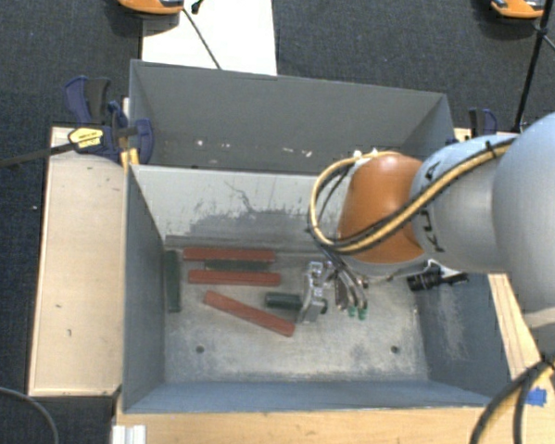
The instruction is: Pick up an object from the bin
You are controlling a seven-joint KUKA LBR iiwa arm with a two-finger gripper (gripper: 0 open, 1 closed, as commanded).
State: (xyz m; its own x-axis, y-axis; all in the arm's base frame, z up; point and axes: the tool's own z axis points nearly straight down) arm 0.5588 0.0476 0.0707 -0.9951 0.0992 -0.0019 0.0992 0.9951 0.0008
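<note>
My gripper (315, 293) hangs low over the middle of the bin floor, under the arm's orange cover. Its metal tip is right beside the right end of a short dark green block (281, 301); whether they touch I cannot tell. A red-brown stick (249, 314) lies tilted just left of and below the gripper. Further left a second red-brown stick (233, 278) lies level, and a third (227, 256) lies above it near the back wall.
A long dark green stick (172, 281) lies upright along the left wall. A small black thing (436, 280) rests by the right wall, partly under the arm. The arm covers the bin's right rear part.
</note>
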